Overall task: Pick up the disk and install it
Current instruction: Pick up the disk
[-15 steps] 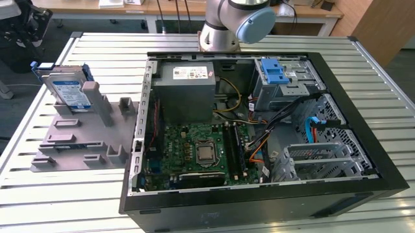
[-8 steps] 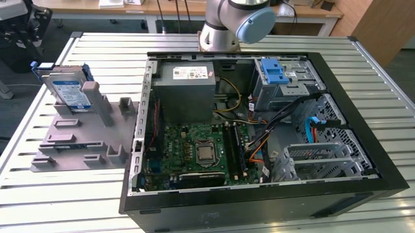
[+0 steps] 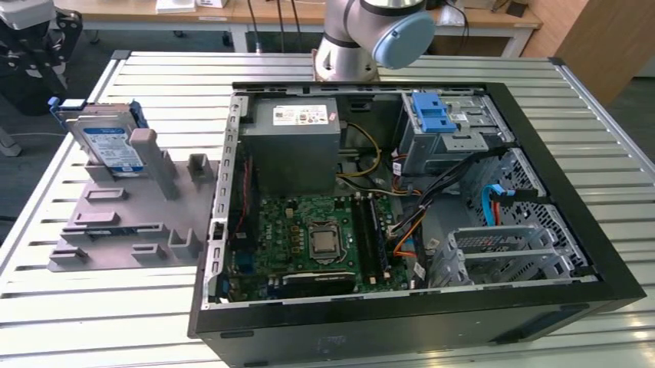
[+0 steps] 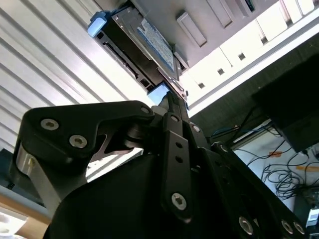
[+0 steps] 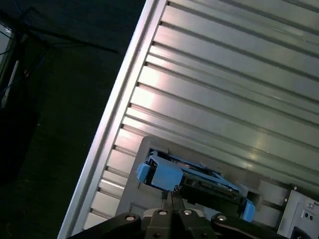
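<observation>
At the exterior view's left, the flat silver-grey metal disk (image 3: 107,146) with blue side rails stands on edge in a grey plastic holder (image 3: 123,222) on the slatted tabletop (image 3: 92,314). In the first wrist view, the black gripper (image 5: 169,195) has its jaws together, close to the disk's blue end.

The disk (image 3: 107,147) leans on the stand (image 3: 123,222) (exterior view's left of the case (image 3: 409,320)).
</observation>
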You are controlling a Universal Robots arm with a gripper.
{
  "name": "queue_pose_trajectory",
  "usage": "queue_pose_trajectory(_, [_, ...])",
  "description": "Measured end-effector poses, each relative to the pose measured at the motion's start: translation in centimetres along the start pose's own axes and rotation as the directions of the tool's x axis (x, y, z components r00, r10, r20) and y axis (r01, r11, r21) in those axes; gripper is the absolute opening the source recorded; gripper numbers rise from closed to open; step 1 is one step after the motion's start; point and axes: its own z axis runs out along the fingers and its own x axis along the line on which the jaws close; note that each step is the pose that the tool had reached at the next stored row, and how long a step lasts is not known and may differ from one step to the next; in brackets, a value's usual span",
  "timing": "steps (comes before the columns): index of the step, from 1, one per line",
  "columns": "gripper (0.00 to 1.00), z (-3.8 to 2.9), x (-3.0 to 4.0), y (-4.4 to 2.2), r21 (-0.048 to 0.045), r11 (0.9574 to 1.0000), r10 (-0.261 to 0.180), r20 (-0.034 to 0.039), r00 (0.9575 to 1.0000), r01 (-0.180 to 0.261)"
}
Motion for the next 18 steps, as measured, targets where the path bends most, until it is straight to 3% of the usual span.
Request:
queue_pose_trajectory(4, [0.11, 0.04, 0.0, 0.0, 0.0008, 0.9974, -0.072, -0.0028, 0.9974, 0.072])
queue_pose_trajectory(11, [0.11, 0.05, 0.0, 0.0, 0.0047, 0.9846, -0.175, -0.0004, 0.9846, 0.175])
queue_pose_trajectory(13, [0.11, 0.06, 0.0, 0.0, 0.0064, 0.982, -0.189, 0.0021, 0.982, 0.189])
queue_pose_trajectory(18, [0.11, 0.06, 0.0, 0.0, 0.0067, 0.9816, -0.191, 0.0026, 0.9816, 0.191])
